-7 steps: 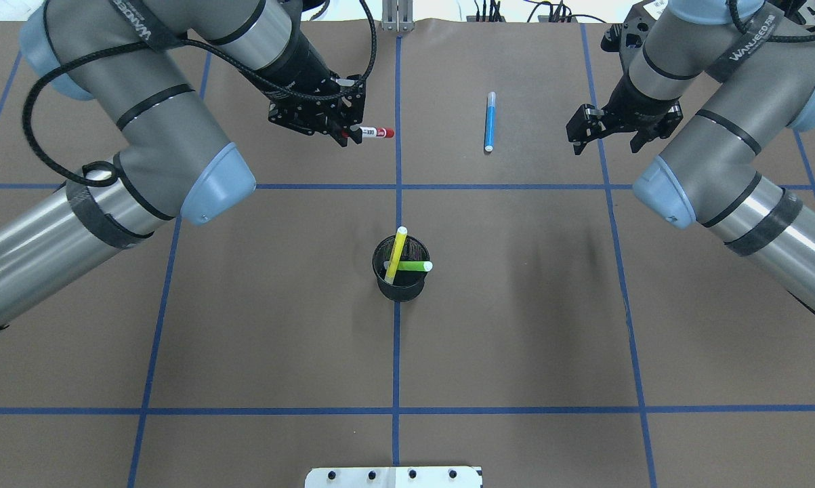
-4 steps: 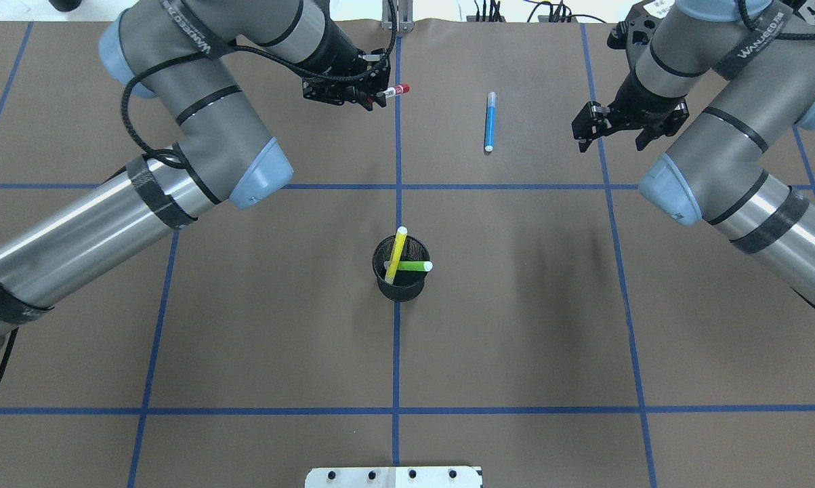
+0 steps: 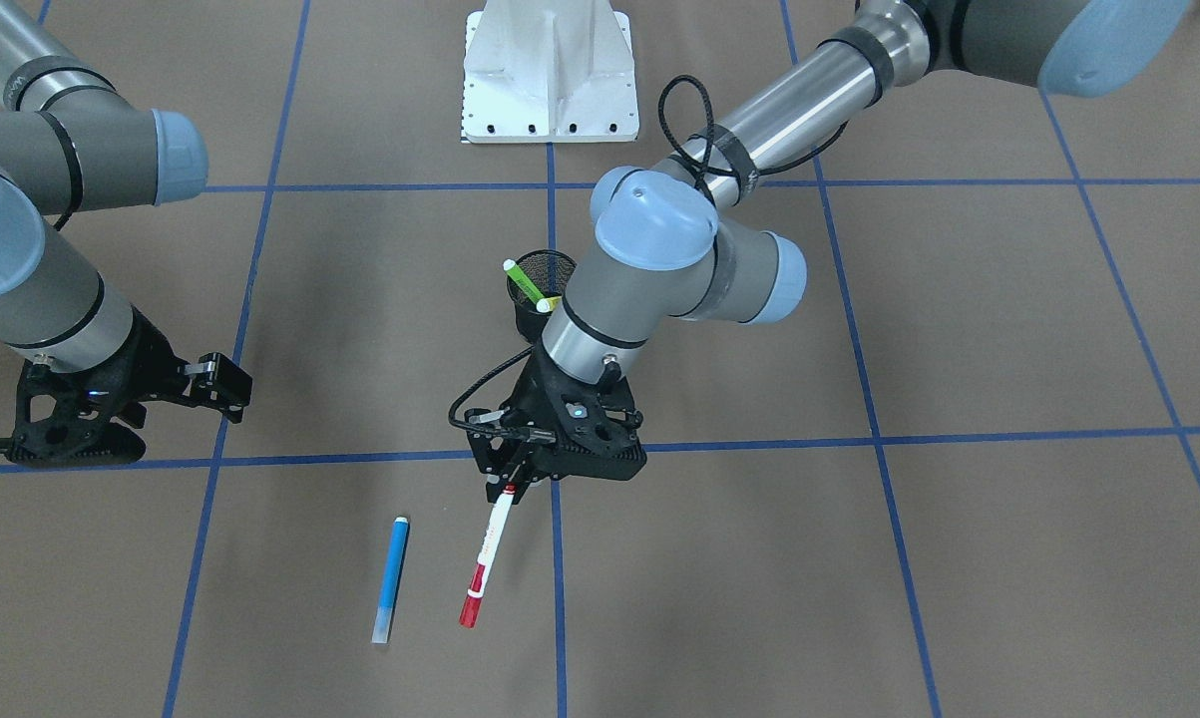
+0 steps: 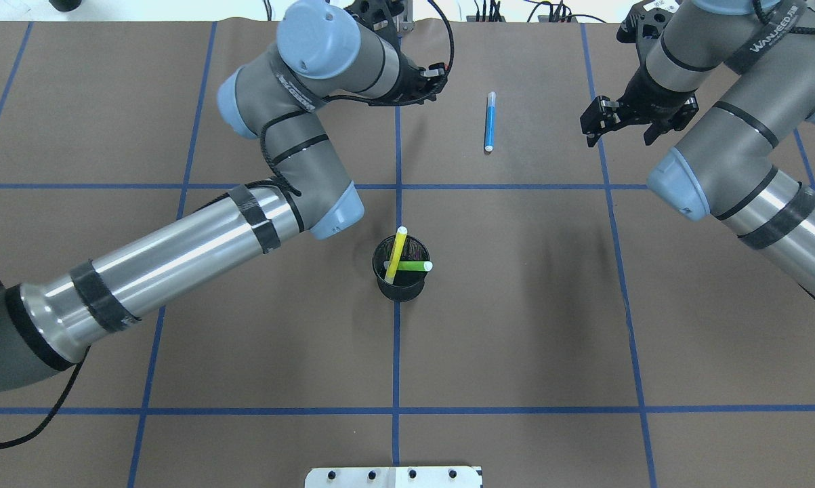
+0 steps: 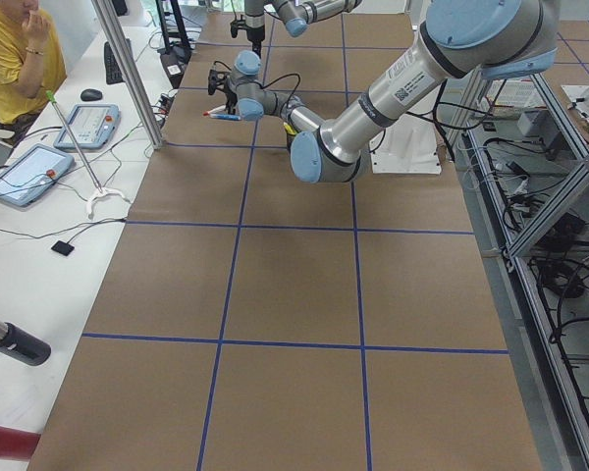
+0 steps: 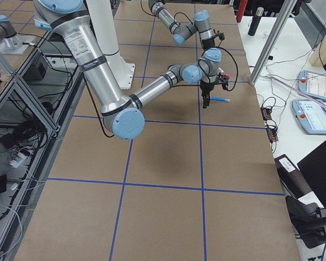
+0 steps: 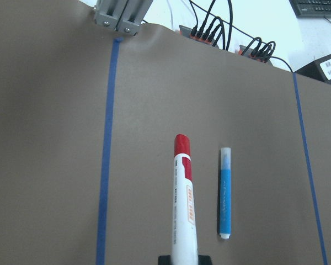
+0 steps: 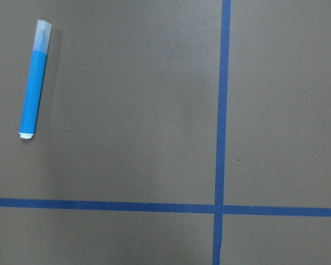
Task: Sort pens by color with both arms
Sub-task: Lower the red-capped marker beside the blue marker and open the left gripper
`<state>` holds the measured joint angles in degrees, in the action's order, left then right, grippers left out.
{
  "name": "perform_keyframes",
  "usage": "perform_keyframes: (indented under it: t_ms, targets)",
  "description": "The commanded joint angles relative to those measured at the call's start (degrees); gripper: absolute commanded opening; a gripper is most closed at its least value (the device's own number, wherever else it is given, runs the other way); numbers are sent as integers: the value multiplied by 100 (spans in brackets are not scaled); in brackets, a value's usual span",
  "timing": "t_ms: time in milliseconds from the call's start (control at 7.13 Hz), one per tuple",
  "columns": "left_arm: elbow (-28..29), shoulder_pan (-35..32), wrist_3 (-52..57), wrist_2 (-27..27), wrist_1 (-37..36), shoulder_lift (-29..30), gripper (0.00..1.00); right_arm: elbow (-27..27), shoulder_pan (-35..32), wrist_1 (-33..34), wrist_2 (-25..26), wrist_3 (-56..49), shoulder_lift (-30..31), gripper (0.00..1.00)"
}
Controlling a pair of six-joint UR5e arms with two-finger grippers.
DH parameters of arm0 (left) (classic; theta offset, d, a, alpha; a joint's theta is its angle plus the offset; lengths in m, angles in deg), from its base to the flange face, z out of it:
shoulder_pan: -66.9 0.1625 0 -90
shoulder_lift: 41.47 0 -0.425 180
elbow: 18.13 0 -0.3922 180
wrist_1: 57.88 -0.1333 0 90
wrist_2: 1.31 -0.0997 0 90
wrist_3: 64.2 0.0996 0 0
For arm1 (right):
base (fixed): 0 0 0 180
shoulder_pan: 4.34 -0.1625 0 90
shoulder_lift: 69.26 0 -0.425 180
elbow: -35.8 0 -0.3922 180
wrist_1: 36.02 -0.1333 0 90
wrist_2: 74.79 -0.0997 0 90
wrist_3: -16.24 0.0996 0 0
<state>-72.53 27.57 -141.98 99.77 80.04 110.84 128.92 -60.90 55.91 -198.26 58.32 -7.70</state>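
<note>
My left gripper [image 3: 513, 486] is shut on the white end of the white-barrelled pen with the red cap [image 3: 485, 563], held low over the far table by the centre line. The left wrist view shows this pen [image 7: 183, 204] pointing away, alongside the blue pen [image 7: 225, 199]. The blue pen [image 4: 490, 122] lies flat on the table. My right gripper [image 4: 620, 132] is open and empty, to the right of the blue pen [image 8: 34, 83]. The yellow pen [image 4: 397, 254] and green pen [image 4: 415, 266] stand in the black mesh cup [image 4: 400, 286]. In the overhead view my left wrist hides the red-capped pen.
The brown table cover is marked with blue tape lines [image 4: 397, 352]. The white metal base [image 3: 550, 75] sits at the robot's edge. Cable plugs and a metal post [image 7: 121, 14] stand at the table's far edge. An operator [image 5: 15, 59] sits beyond the table's side.
My left arm has swung forward and right, carrying the red-capped pen toward the centre line and the blue pen. My right gripper has drifted slightly right and away, still open.
</note>
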Motion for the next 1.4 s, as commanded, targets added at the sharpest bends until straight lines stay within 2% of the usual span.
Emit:
perform_keyframes:
  t_ms: [0, 140, 561, 982, 1262]
  targets:
    - [1023, 450, -61, -936, 514, 490, 0, -13, 5, -9, 16, 2, 40, 100]
    - [1611, 539, -61, -1167, 778, 710, 0, -21, 5, -17, 16, 2, 31, 100]
    - [2116, 610, -53, -1738, 876, 940, 0, -39, 5, -17, 25, 20, 31, 100]
    - [2321, 680, -53, -1837, 956, 1063, 0, -39, 5, -26, 33, 28, 31, 100]
    - [2338, 742, -35, -1837, 956, 1099, 34, -39, 5, -26, 34, 28, 31, 100]
